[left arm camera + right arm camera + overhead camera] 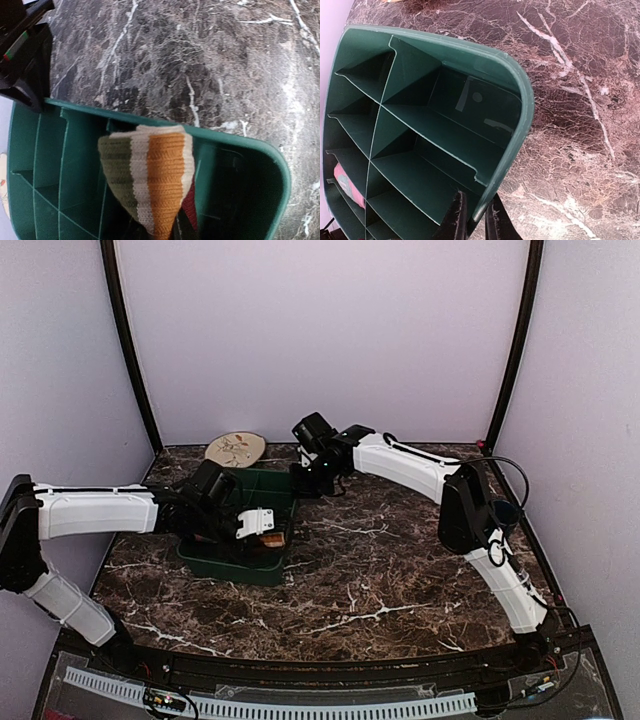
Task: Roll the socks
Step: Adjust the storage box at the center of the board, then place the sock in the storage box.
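Note:
A rolled sock (pixel 150 175) with olive, cream and orange stripes and a dark red edge hangs over a green divided bin (pixel 240 145). My left gripper (pixel 165 236) is shut on the sock's lower end, and its fingers are mostly hidden by the fabric. From above, that gripper (pixel 262 525) sits over the bin's right side. A pink sock (pixel 344 181) lies in a compartment at the bin's far left. My right gripper (pixel 476 222) is shut on the bin's rim (pixel 520 125), with one finger inside the wall and one outside.
The bin (pixel 250 565) stands on a dark marble table (pixel 400 580), left of centre. A round beige patterned plate (pixel 235 448) lies behind it near the back wall. Black frame posts rise at both back corners.

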